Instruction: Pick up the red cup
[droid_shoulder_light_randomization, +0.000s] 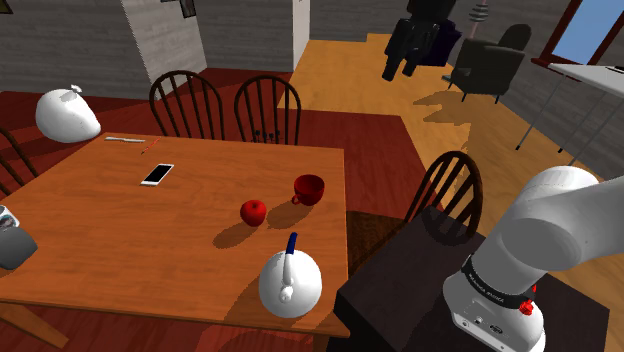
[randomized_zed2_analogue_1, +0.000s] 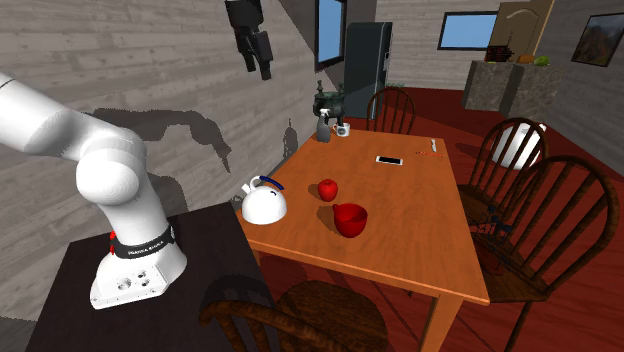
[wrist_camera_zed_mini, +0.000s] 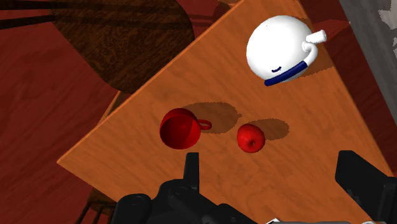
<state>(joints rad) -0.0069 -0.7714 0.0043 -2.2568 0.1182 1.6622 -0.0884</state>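
Just nr apple (droid_shoulder_light_randomization: 253, 211): 1 red cup (droid_shoulder_light_randomization: 308, 188)

An orange-brown wooden dining table (droid_shoulder_light_randomization: 100, 250) stood on a dark red floor (droid_shoulder_light_randomization: 375, 170), with dark spindle-back wooden chairs (droid_shoulder_light_randomization: 267, 82) along its sides. Grey plank walls (randomized_zed2_analogue_1: 150, 60) enclosed the room. Further off, the floor turned to pale yellow-orange boards (droid_shoulder_light_randomization: 350, 60), where a dark grey armchair (droid_shoulder_light_randomization: 490, 65) sat. Blue-lit windows (randomized_zed2_analogue_1: 329, 28) flanked a tall dark cabinet (randomized_zed2_analogue_1: 366, 55).
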